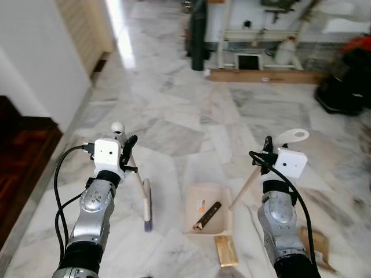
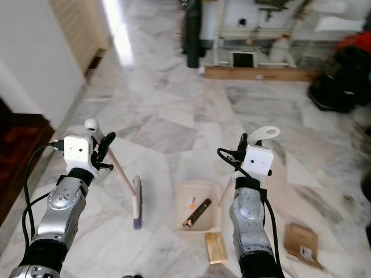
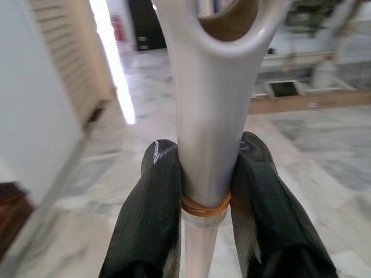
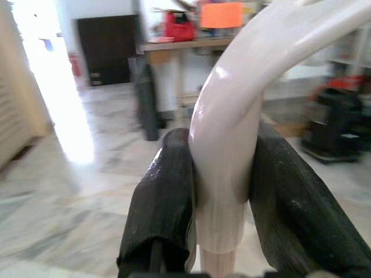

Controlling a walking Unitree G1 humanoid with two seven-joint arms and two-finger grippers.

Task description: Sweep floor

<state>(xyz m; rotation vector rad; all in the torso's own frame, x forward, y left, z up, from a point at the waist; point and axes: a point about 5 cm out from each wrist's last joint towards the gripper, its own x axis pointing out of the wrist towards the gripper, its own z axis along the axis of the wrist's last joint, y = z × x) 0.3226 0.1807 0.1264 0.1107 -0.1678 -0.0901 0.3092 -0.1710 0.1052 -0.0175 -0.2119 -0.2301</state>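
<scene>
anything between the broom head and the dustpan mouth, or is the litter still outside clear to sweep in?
Nothing visible lies between broom head and dustpan, just bare marble. The gold packet lies at the pan's near edge, not in front of its mouth. The cardboard piece lies to the right of the right arm.

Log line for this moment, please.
left hand grips broom | right hand grips dustpan handle | dark stick in pan | gold packet on floor

The left gripper (image 2: 105,152) holds a little broom (image 2: 128,191), its brush on the floor (image 2: 174,116). The right gripper (image 2: 242,146) holds the dustpan (image 2: 197,213) handle. A dark stick (image 2: 197,212) lies inside. Cardboard pieces (image 2: 215,248) lie near.
</scene>
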